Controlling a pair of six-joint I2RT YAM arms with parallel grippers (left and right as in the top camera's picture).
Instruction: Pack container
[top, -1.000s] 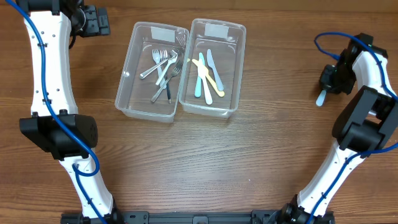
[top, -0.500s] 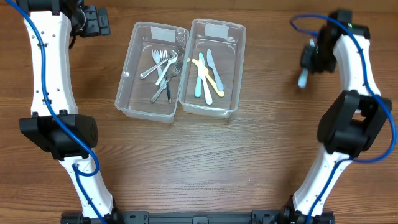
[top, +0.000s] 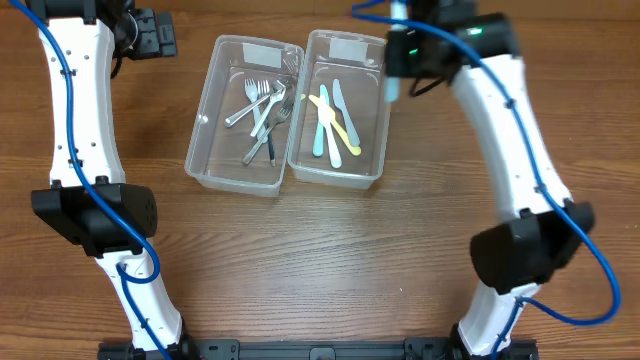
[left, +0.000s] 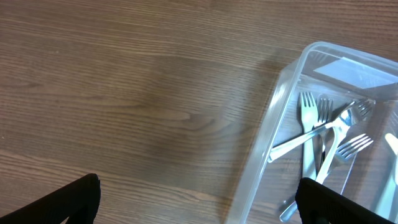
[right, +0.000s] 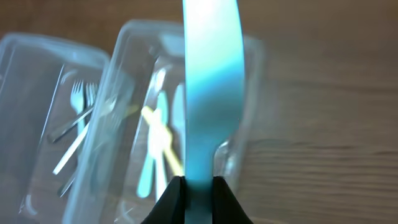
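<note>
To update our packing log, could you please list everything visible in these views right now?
Fork container: one, clear plastic, on the table.
Knife container: one, clear plastic, right beside the fork container.
Forks: about five, some metal and some plastic, piled in the fork container.
Plastic cutlery: four, two light blue, one yellow and one white, in the knife container.
Held knife: one, light blue, above the knife container's right rim.
Table: one, brown wood.
Left gripper: open, empty, beyond the fork container's left side.
Right gripper: shut on the held knife.

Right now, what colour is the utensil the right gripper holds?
Light blue utensil; right wrist view.
</note>
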